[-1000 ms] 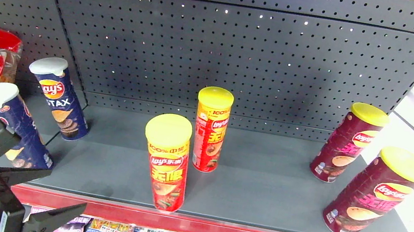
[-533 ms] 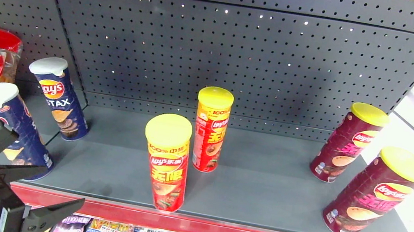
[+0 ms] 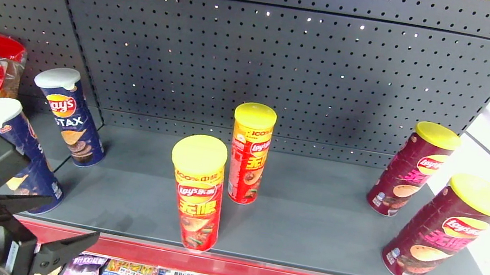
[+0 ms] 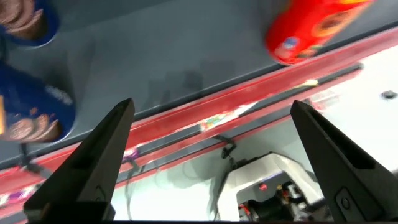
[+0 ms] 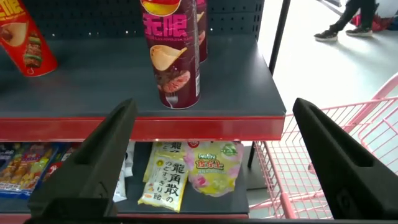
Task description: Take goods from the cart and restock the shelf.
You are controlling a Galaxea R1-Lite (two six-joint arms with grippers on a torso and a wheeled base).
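Currently the shelf is carrying blue cans at its left edge, red cans mid-front, and maroon cans at its right edge. The cart is standing beyond that edge. Left hand and right hand are gaping wide and empty, so another pick is probably pending.

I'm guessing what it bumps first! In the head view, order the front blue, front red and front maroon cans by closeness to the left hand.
1. Front blue can, left end, beside the left hand.
2. Front red can, in the middle.
3. Front maroon can, far right.
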